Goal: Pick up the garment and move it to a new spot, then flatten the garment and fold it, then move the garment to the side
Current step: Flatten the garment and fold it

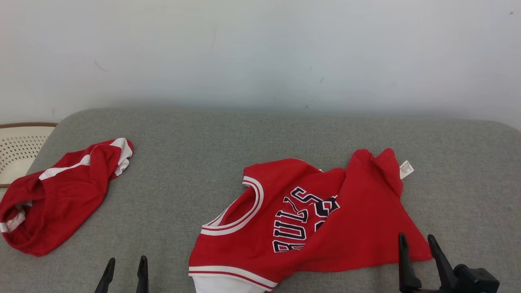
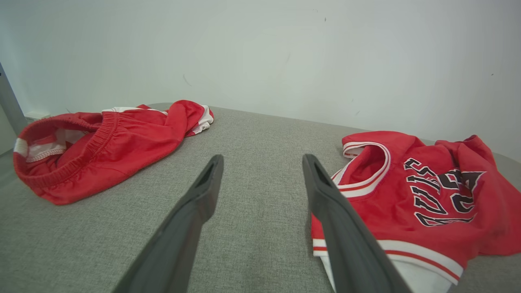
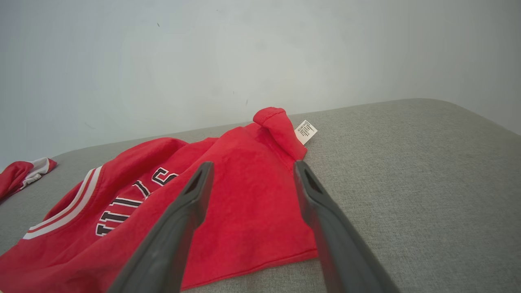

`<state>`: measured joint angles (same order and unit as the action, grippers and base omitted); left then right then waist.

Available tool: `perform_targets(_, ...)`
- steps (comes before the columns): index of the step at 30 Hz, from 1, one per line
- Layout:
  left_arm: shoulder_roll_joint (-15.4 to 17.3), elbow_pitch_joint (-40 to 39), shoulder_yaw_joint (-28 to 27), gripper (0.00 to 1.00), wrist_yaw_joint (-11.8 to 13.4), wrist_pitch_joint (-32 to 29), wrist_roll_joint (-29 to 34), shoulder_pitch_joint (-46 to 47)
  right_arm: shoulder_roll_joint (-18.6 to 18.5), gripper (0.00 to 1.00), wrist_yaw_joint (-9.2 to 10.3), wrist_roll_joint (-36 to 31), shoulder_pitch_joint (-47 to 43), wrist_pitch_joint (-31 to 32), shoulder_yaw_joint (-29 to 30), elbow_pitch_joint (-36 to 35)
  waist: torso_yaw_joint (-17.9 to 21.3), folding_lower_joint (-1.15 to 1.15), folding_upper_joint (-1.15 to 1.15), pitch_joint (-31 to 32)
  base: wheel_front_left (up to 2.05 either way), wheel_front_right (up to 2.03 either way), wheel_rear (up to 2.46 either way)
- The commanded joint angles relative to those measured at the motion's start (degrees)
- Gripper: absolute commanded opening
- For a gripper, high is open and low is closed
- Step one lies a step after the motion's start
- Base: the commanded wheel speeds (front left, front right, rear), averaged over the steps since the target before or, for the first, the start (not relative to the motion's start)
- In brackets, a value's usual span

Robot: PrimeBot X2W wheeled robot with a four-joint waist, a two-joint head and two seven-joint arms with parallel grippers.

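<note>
A red basketball jersey (image 1: 309, 215) with dark lettering and white trim lies crumpled on the grey cushioned surface (image 1: 260, 134), right of centre, its bottom half folded over the lettering and a white tag (image 1: 406, 169) sticking out. It also shows in the left wrist view as the jersey (image 2: 419, 195) and in the right wrist view as the jersey (image 3: 228, 203). My left gripper (image 1: 125, 262) is open over bare cushion left of the jersey. My right gripper (image 1: 417, 241) is open, fingertips raised well above the table near the jersey's right hem, holding nothing.
Red shorts (image 1: 57, 195) with white trim lie bunched at the left end, seen too as the shorts (image 2: 101, 142). A perforated cream basket (image 1: 18, 148) sits beyond the cushion's left edge. A pale wall (image 1: 260, 53) stands right behind the cushion.
</note>
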<state>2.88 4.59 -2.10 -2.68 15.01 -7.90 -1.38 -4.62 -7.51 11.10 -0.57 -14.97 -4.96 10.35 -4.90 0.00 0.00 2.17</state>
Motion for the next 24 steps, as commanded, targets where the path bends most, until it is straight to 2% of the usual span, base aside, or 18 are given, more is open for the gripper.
perform_targets(1, 0.01, 0.17, -0.12, 1.0, -0.04, 0.26, 0.43, -0.96, 0.08, 1.0, 0.04, -0.34, 0.37, -0.28, -0.25, 0.2, 0.05, 0.0, 0.0, -0.04, 0.0, 0.0, 0.0)
perform_targets(24, 0.0, 0.17, -0.14, 1.0, -0.32, 0.26, 0.95, -1.04, 0.51, 1.0, 0.04, -0.98, 0.94, -0.31, -0.47, 0.45, 0.36, 0.0, 0.0, -0.41, 0.0, 0.0, 0.0)
